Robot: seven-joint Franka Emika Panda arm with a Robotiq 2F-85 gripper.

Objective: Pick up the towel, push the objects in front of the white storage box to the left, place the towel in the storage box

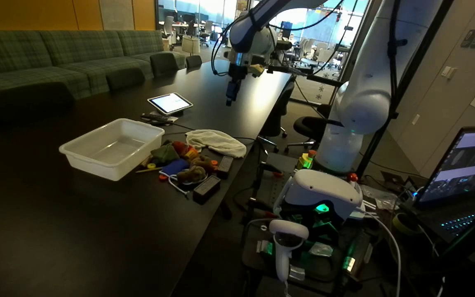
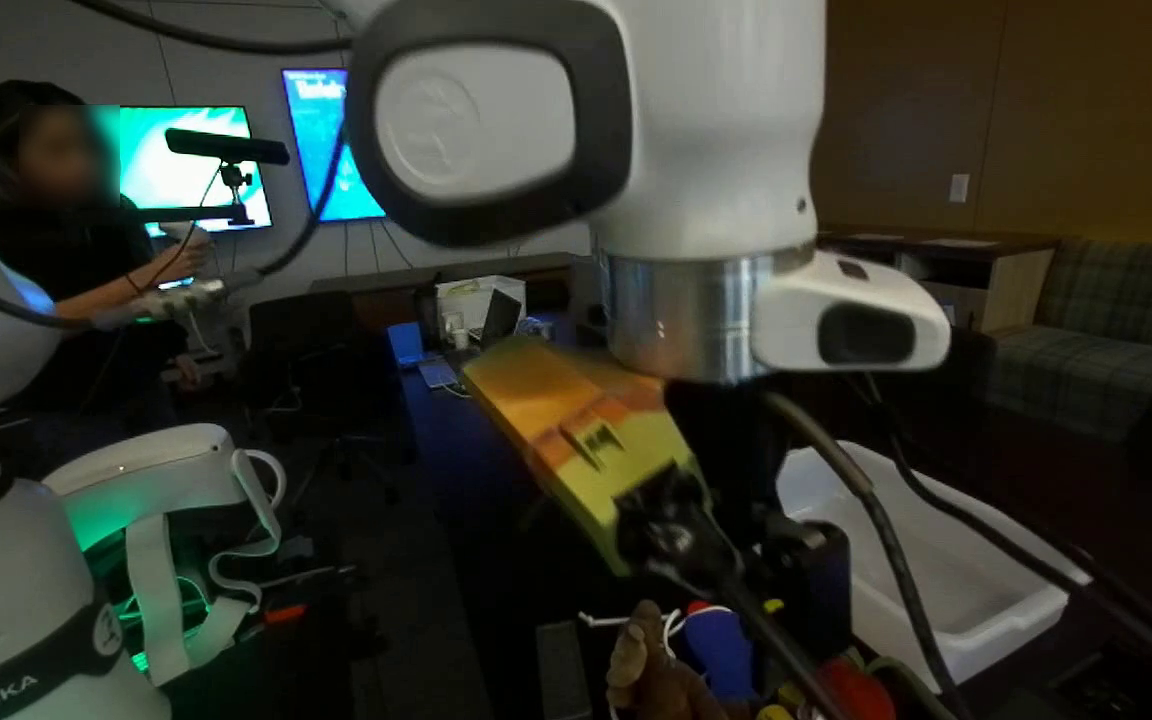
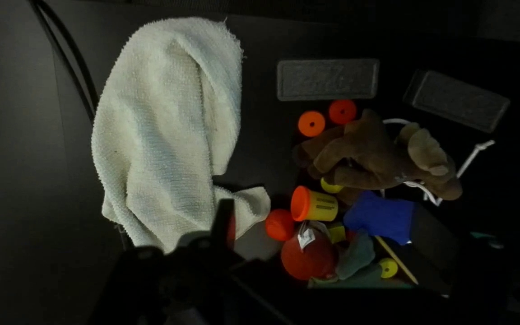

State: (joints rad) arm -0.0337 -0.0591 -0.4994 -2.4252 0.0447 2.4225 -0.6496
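The cream towel (image 1: 217, 142) lies crumpled on the dark table. It also shows at the left in the wrist view (image 3: 165, 131); I cannot make it out in the other exterior picture. The white storage box (image 1: 93, 165) is empty and also shows in an exterior view (image 2: 1011, 640). In front of it lie a brown plush toy (image 3: 377, 158), a blue cloth piece (image 3: 379, 216), a red ball (image 3: 307, 255), a yellow tub (image 3: 318, 205) and two dark blocks (image 3: 327, 79). My gripper (image 1: 230, 101) hangs above the table, apart from everything. Its fingers are spread and empty.
A tablet on a stand (image 1: 170, 103) and a dark remote (image 1: 157, 119) stand beyond the box. Black cables (image 3: 68, 58) run beside the towel. The table edge (image 1: 204, 231) is close to the dark blocks. Chairs (image 1: 124, 78) line the far side.
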